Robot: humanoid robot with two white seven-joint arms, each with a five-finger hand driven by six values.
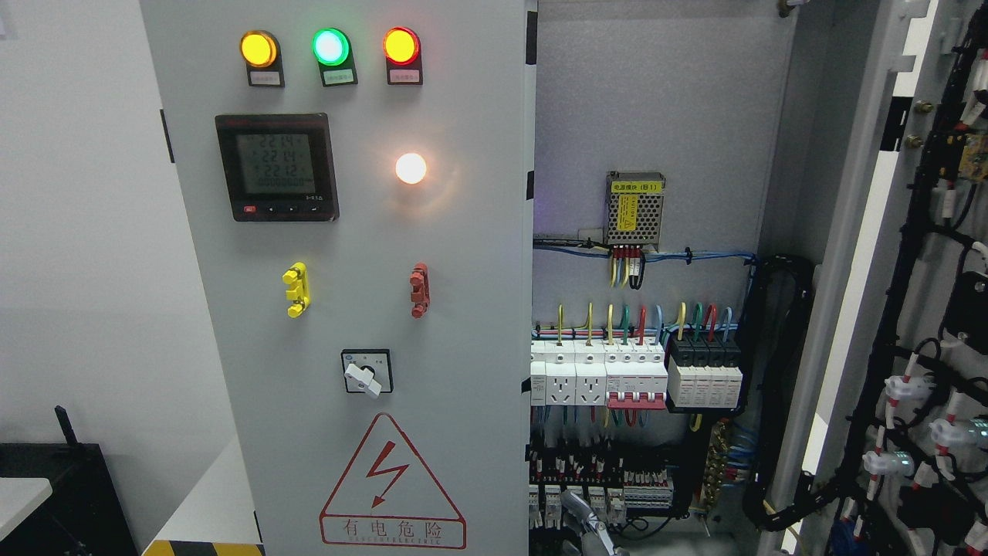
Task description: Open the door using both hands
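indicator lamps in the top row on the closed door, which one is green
The middle lamp in the row of three is green. The lamp to its left is amber and the one to its right is red.

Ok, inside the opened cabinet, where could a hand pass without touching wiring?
Bare back panel above the power supply is free. Coloured wires stick into the strip between the blue wires and the breakers. Lower down, terminals and the cable bundle crowd everything.
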